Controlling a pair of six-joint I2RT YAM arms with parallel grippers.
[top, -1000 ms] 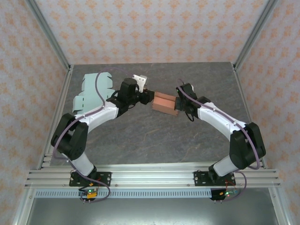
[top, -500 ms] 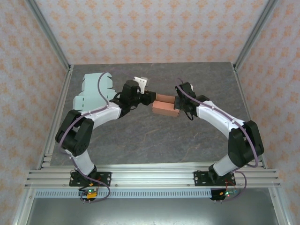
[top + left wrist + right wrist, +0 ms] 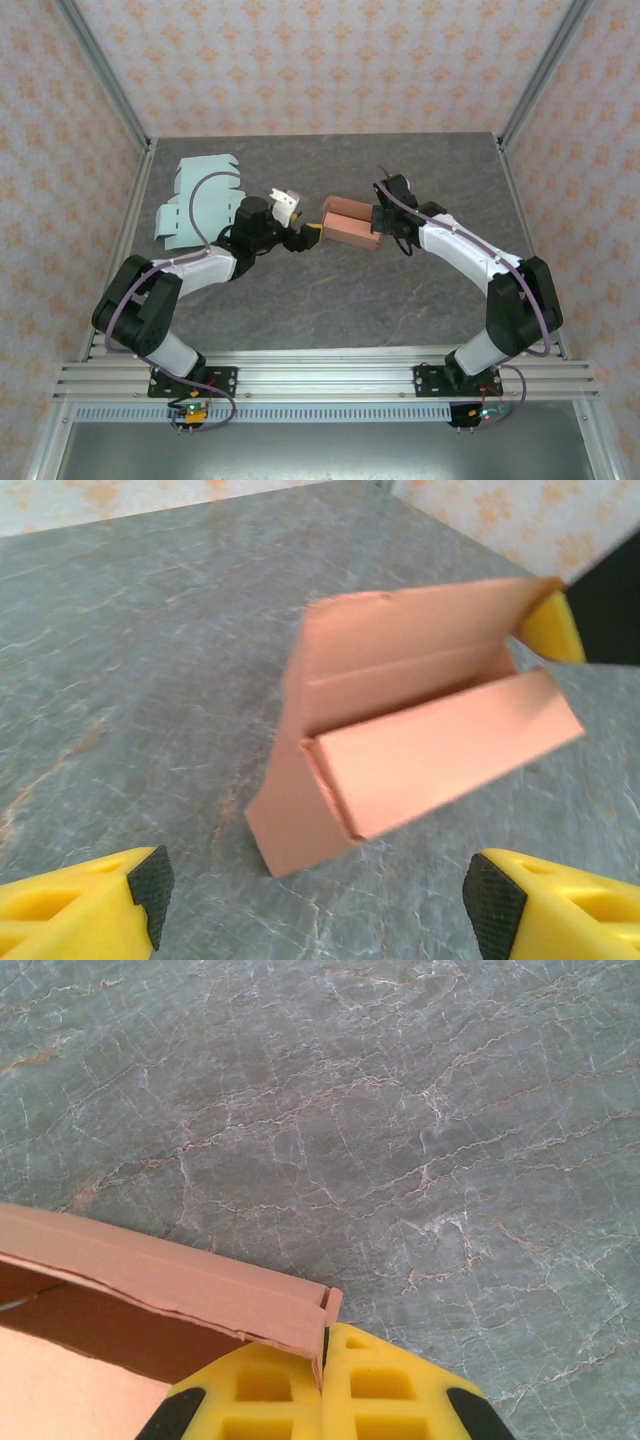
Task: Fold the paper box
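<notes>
**Paper box half folded: one gripper on it, one off**

So the salmon-pink paper box point(image 3: 350, 225) sits roughly mid-table on the grey marbled tabletop point(image 3: 330, 290), a bit toward the far side, between the two arms.

In the left wrist view the box point(image 3: 420, 750) has a long rectangular body with a taller panel standing up behind it, leaning a little. The short end facing the camera looks rough and not fully tucked.

The right gripper point(image 3: 378, 222) is at the box's right end. In its own wrist view the two yellow fingers point(image 3: 260, 1390) are pressed tight together, with the thin cardboard wall of the box point(image 3: 150, 1290) running right into the seam between them. So it's clamped on that edge. From the left wrist camera, one of its yellow fingertips pokes out behind the tall panel's far corner.

The left gripper point(image 3: 303, 225) is just to the left of the box and not touching it. Its jaws are spread wide with nothing between them. In its wrist view the left gripper point(image 3: 322, 890) has its black-padded yellow tips at the bottom corners, with bare tabletop between them and the box.

There's also a pale mint-green flat cardboard cutout point(image 3: 195, 200) lying unfolded at the far left of the table, well apart from the box.
</notes>
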